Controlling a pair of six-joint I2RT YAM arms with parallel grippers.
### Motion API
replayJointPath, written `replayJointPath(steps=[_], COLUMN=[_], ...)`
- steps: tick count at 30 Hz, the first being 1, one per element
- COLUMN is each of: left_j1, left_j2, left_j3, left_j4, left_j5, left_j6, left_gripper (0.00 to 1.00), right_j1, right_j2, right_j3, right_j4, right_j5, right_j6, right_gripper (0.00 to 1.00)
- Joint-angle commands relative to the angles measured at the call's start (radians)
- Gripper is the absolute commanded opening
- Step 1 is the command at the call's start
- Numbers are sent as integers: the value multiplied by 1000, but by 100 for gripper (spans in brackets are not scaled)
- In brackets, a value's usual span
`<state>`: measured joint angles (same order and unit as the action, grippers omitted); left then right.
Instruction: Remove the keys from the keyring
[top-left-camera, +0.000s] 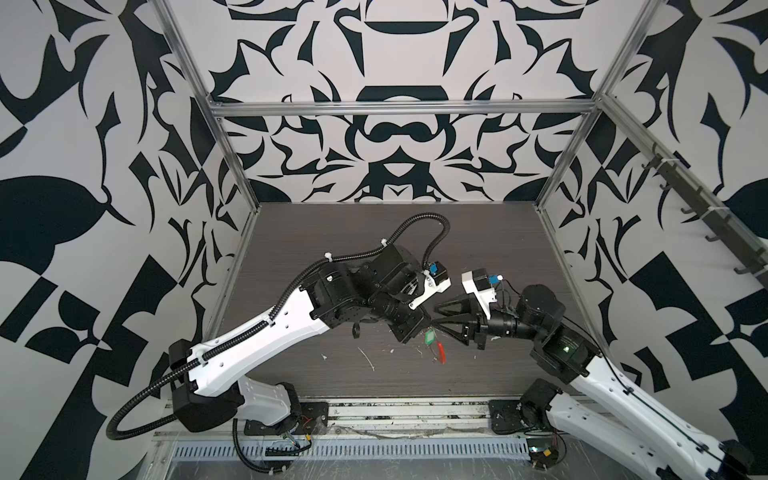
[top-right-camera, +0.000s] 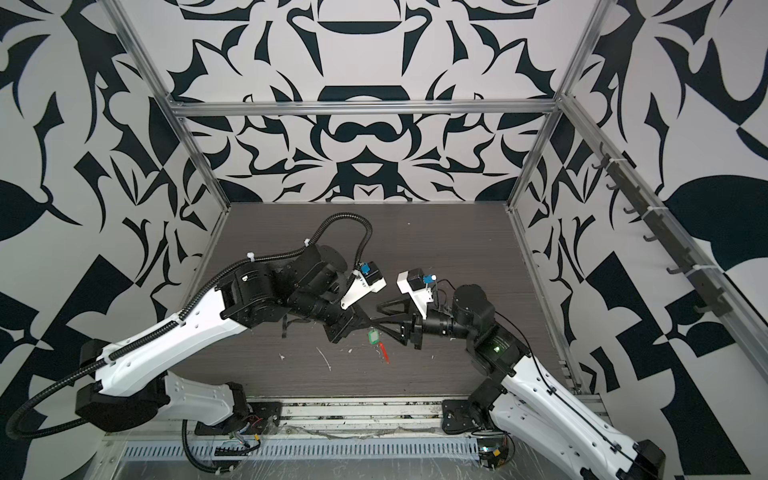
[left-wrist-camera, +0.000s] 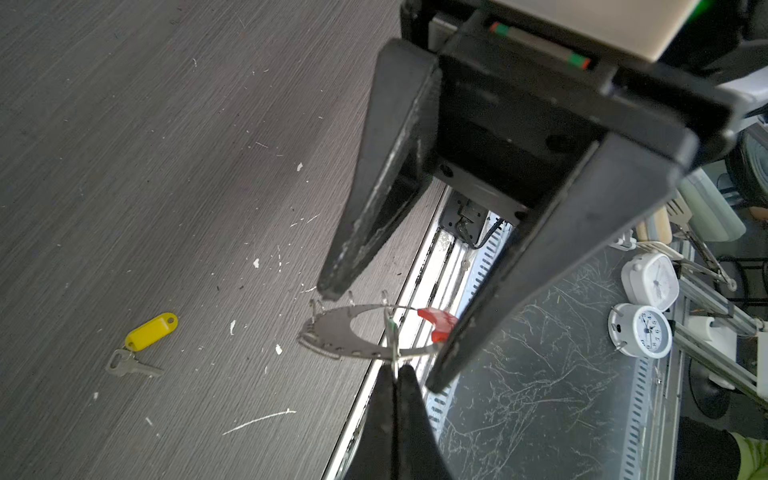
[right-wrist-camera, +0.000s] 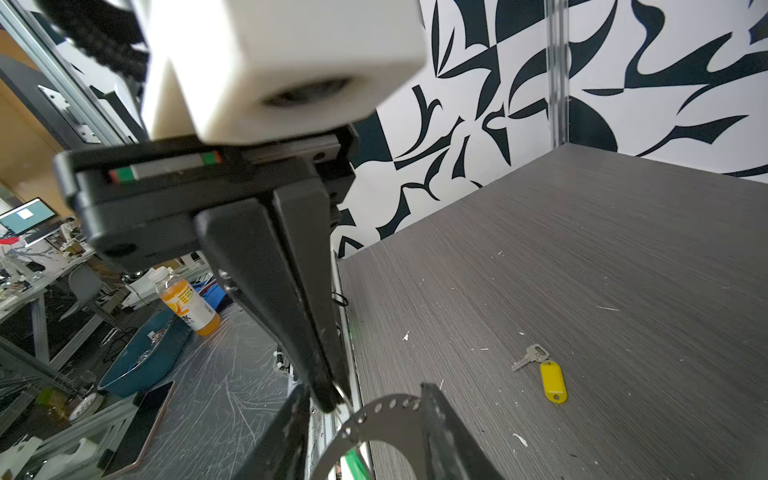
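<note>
Top views: left gripper (top-left-camera: 428, 323) meets right gripper (top-left-camera: 434, 316), green key (top-left-camera: 429, 336) and keyring (top-left-camera: 441, 355) hanging just below; left wrist: left jaws together on a small ring (left-wrist-camera: 390, 332), right jaws apart astride the keyring, yellow key (left-wrist-camera: 145, 340) on table (left-wrist-camera: 166, 166) well aside; right wrist: left fingertips (right-wrist-camera: 330, 397) closed at the keyring's rim.

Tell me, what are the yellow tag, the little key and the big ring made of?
The yellow tag looks like plastic: bright, smooth, softly shiny. The key looks like metal: dull silvery grey. The ring seems to be thin flat metal: matte grey, punched with little holes.
</note>
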<state>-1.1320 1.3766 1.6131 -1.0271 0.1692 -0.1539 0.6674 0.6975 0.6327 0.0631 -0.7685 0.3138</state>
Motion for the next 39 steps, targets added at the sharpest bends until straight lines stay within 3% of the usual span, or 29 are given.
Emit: replayJointPath(steps=[1,10,17,21,26,31,33,36,39], left_j1=[-3,-15,-18,-17,-17,-24,-25,-24,-25], left_j2=[9,36,50,58,71,62,38,-9,-81], left_j3=[51,93,117,132,161,164,140,87,-1], left_j4=[-58,-95,-115,-118,-129,-95,-53,19,123], left_j5=[12,14,9,7,3,-24,-45,-98,-155], left_j6=[18,32,39,44,51,31,17,-5,-29], left_gripper=[0,0,0,0,0,0,7,38,41], right_j1=[0,1,0,1,2,4,8,24,41], right_j2=[-7,-10,-8,-7,-6,-11,-17,-33,-48], right_j3=[42,35,45,42,40,22,9,-32,-75], right_j4=[27,30,29,29,44,131,179,295,420], right_j5=[-41,-60,-75,-84,-84,-77,-58,6,84], right_j6=[-18,-11,-7,-5,3,60,92,154,209], right_gripper=[44,33,20,19,0,0,0,0,0])
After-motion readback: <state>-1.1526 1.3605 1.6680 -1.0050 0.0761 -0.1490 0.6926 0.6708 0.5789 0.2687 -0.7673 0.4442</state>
